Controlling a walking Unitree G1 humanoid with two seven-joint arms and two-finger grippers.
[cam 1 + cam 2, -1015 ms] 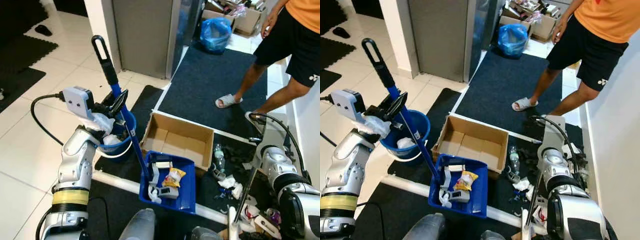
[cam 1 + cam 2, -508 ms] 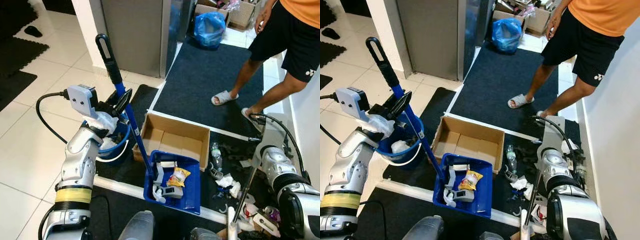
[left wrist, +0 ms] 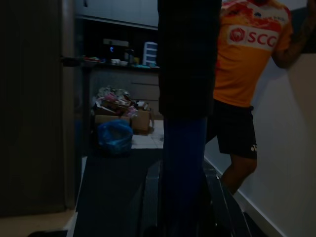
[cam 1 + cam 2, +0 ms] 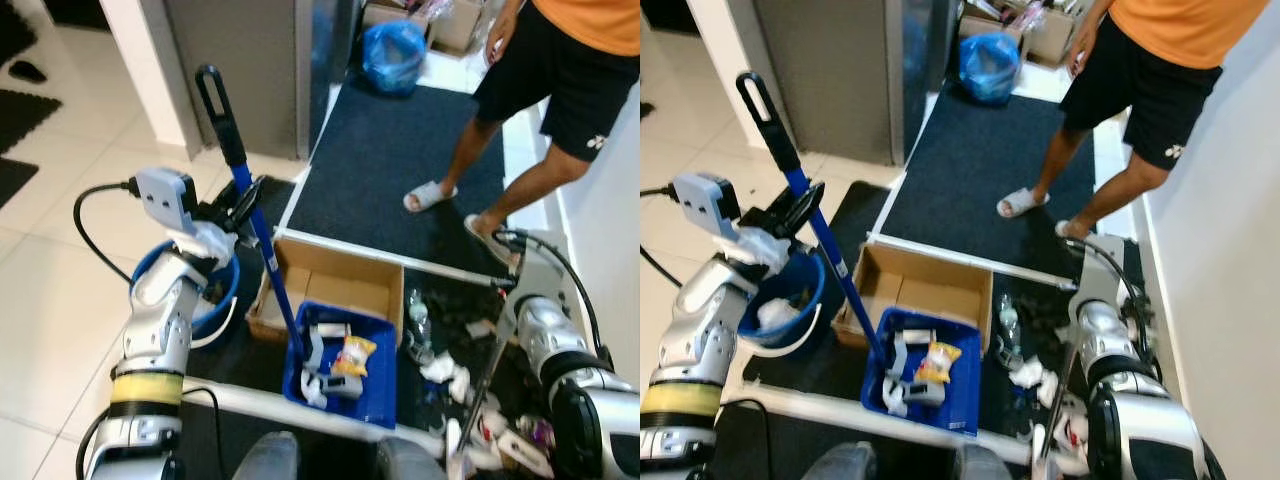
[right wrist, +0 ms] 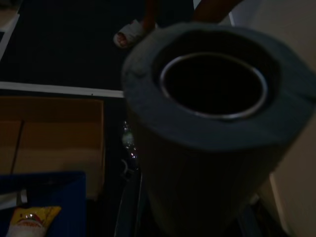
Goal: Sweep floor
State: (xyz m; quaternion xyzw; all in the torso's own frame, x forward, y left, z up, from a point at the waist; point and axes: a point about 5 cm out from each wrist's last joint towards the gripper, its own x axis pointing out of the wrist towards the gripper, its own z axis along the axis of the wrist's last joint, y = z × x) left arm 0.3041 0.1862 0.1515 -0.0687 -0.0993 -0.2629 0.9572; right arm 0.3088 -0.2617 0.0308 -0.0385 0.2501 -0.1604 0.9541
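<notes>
Left pincer (image 4: 238, 207) clamped on blue dustpan handle (image 4: 262, 250); dustpan (image 4: 340, 365), holding litter, held above dark mat at near edge of cardboard box (image 4: 335, 290). Right pincer's fingers: cannot tell, broom pole (image 4: 485, 375) alongside.

Both head views are showing bright, even daylight-ish light, w/ the white floor tiles (image 4: 60, 230) glaring pale at the robot's left. Whole frame is smearing slightly (motion blur, esp. along the bottom edge & around the litter (image 4: 470, 385)). The dark mat (image 4: 970, 190) is soaking up light, showing little detail. Both wrist views are running very dim & underexposed: in the left one the blue handle (image 3: 183, 173) is sitting close & out of focus, w/ an orange shirt (image 3: 249, 49) as the brightest patch; in the right one a grey tube end (image 5: 212, 94) is looming soft.
</notes>
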